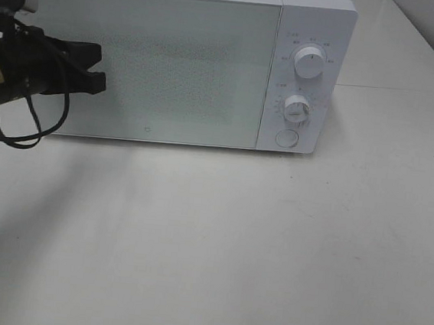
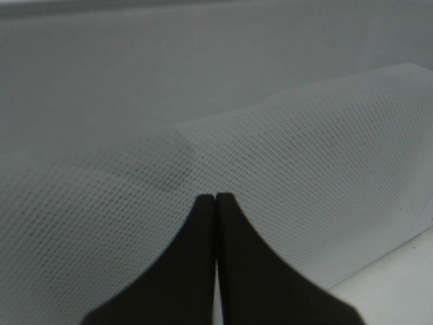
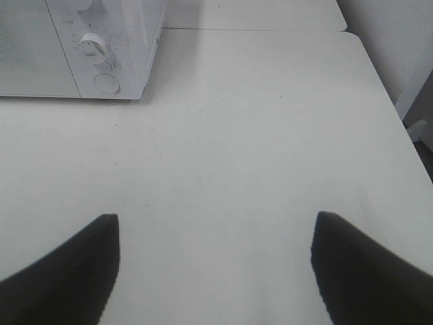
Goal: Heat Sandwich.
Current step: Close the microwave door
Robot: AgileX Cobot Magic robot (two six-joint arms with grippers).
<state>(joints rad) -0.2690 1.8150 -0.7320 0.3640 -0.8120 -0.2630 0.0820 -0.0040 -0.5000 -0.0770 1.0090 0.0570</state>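
Observation:
The white microwave point(image 1: 173, 58) stands at the back of the table with its door closed. The sandwich and its plate are out of view. My left gripper point(image 1: 98, 74) is shut and empty, its tips close to or against the left part of the door; the left wrist view shows the closed fingertips point(image 2: 216, 198) in front of the dotted door glass point(image 2: 304, 176). My right gripper point(image 3: 216, 220) is open and empty above the bare table, right of the microwave; it does not show in the exterior high view.
The microwave has two knobs point(image 1: 309, 64) point(image 1: 297, 109) and a round door button point(image 1: 285, 138) on its right panel, also seen in the right wrist view point(image 3: 106, 82). A white table point(image 1: 232, 241) spreads in front. The table's right edge point(image 3: 389, 95) meets a wall.

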